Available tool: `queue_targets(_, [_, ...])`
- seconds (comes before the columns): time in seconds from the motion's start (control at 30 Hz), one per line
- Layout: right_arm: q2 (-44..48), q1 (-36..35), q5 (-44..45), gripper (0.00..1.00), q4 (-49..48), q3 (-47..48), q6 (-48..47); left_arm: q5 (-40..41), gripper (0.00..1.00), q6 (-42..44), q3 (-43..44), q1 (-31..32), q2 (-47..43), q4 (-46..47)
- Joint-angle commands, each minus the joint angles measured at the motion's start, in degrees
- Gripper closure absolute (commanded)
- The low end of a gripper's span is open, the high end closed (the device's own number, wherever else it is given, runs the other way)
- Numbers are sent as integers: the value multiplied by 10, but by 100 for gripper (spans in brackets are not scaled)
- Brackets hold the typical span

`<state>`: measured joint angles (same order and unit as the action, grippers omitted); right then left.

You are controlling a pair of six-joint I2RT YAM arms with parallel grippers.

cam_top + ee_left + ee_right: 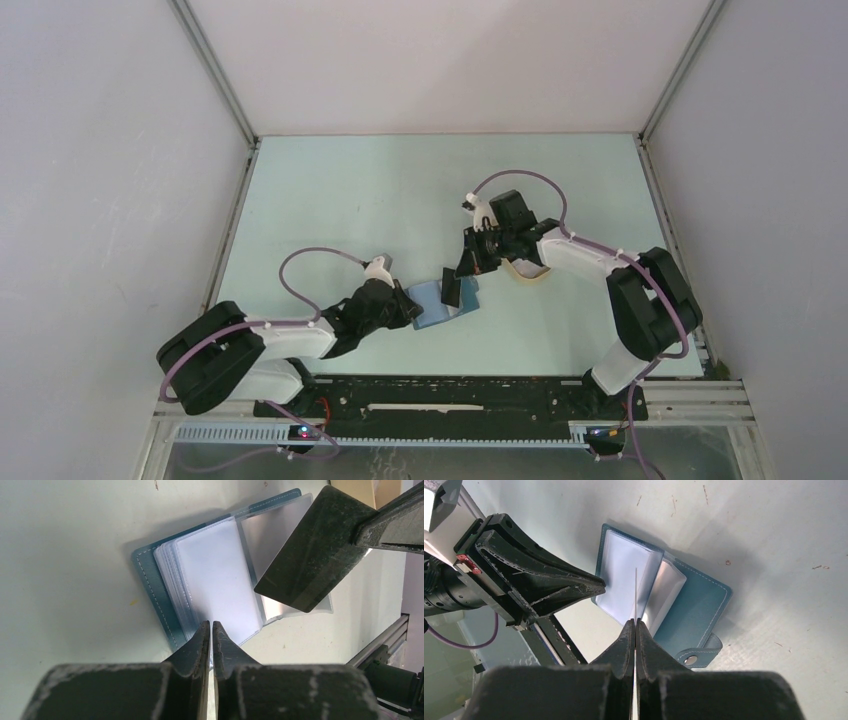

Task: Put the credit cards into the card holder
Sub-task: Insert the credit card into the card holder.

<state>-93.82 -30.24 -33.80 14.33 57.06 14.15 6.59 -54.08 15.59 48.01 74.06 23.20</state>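
Two grippers: both of yours met over the open card holder (696, 605), on the near half of the table (350, 190).
Left gripper (211, 626): you had its fingers drawn together to a hairline gap, their tips at the near edge of the clear sleeves (220, 580), apparently nipping one sleeve edge.
Right gripper (635, 622): you had it clamped tight on a dark credit card (312, 555), gripped by one edge.
Credit card: it hung tilted above the right-hand sleeves with one corner pointing down. From the right wrist it showed only as a thin line (edge-on) over the fold between the white page and the shiny sleeve. You could not tell whether it touched the sleeve.
Card holder: it lay flat and open, teal cover down and sleeves fanned upward, between your two grippers.
Snap tab (696, 657): it stuck out from the cover's edge on the right gripper's side, flat on the table.
Beige tray (530, 274): it sat just beside the right gripper, partly hidden under that arm.
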Motion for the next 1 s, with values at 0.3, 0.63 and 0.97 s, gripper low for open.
queue_targets(0.3, [-23, 9, -7, 100, 4, 15, 12, 23, 92, 4, 29, 3, -5, -24])
queue_targets(0.63, [-43, 6, -4, 100, 15, 21, -4, 21, 92, 6, 30, 2, -2, -24])
queue_targets(0.97, [-100, -11, -6, 100, 58, 63, -34, 18, 91, 10, 32, 2, 3, -22])
